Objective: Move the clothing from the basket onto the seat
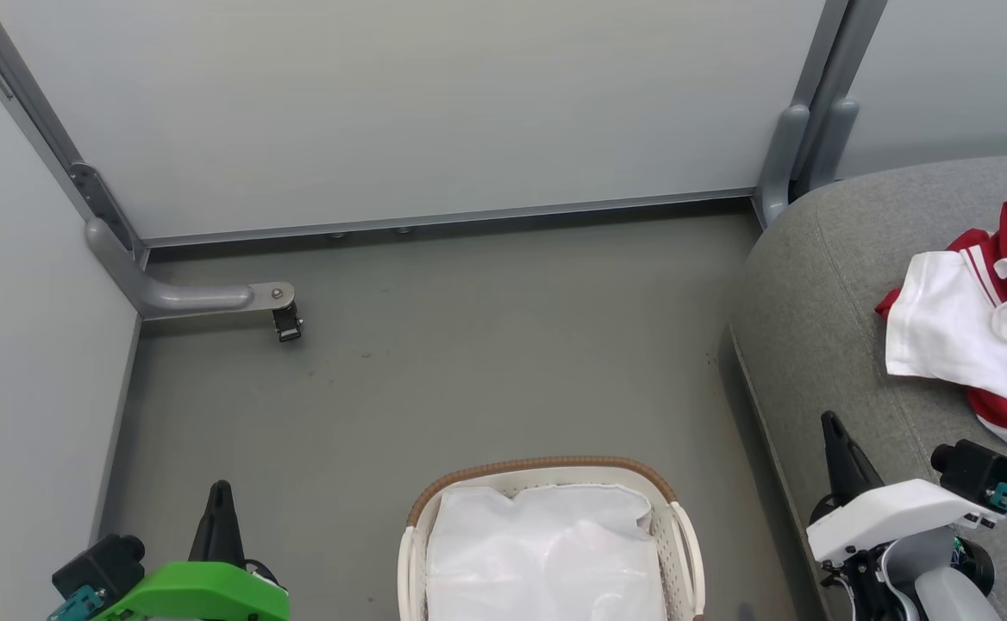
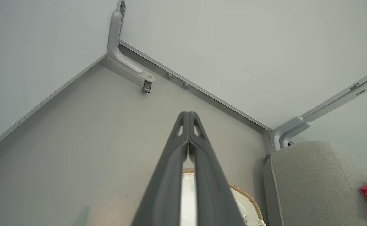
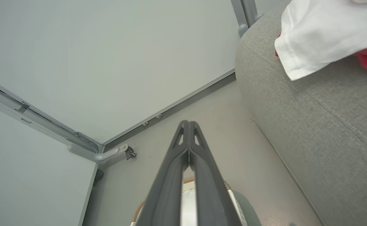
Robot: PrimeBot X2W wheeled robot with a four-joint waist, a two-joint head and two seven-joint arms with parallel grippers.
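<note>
The red and white clothing [image 1: 982, 323] lies crumpled on the grey seat [image 1: 822, 302] at the right; a white panel of the clothing [image 3: 321, 28] and the seat [image 3: 321, 125] fill the right wrist view's upper right. The white basket [image 1: 680, 535] with a brown woven rim stands on the floor at bottom centre, holding just its plain white liner sheet [image 1: 547, 552]. My left gripper [image 1: 219, 496] sits shut at the lower left, left of the basket, holding nothing; in its wrist view the left gripper [image 2: 188, 113] has its tips together. My right gripper [image 1: 833, 427] is shut and empty beside the seat's front edge, the right gripper [image 3: 188, 122] closed likewise.
Pale partition walls [image 1: 400, 112] close off the back and left. A grey metal foot bracket with a small caster [image 1: 286, 321] juts onto the floor at the left corner. Another post foot [image 1: 784, 164] stands by the seat's far corner. Grey floor [image 1: 469, 362] lies between walls, basket and seat.
</note>
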